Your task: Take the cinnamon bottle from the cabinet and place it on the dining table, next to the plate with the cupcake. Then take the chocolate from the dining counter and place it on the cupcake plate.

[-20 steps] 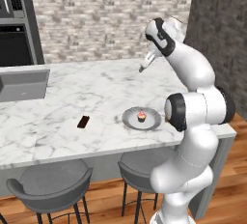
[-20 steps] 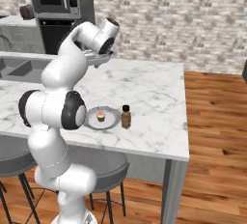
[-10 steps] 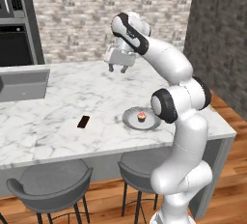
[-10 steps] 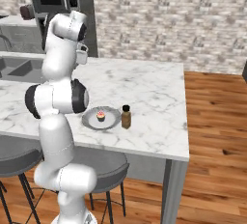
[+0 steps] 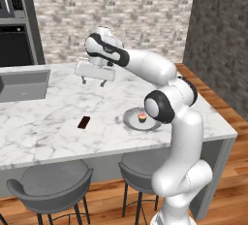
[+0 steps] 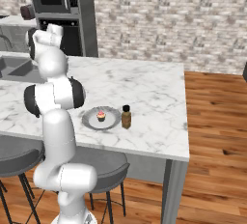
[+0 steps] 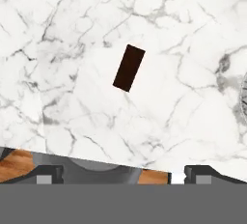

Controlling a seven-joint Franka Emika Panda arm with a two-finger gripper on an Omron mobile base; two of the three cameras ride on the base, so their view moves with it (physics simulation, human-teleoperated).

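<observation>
One spread-fingered hand (image 5: 92,80) high above the chocolate (image 5: 84,122) from the left; cinnamon bottle (image 6: 126,117) beside the plate (image 6: 90,120) from the right.

White, grey-veined marble on the dining table (image 5: 58,122); dark brown chocolate (image 7: 129,67); grey plate (image 6: 89,120); pink-frosted cupcake (image 6: 101,116); amber-brown cinnamon bottle (image 6: 126,118), black cap.

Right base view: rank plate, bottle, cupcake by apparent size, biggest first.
1. plate, widest by far
2. bottle, slim, its height a bit over half the plate's width
3. cupcake, smallest

All three sit together on the table, so camera distance barely skews this.
</observation>
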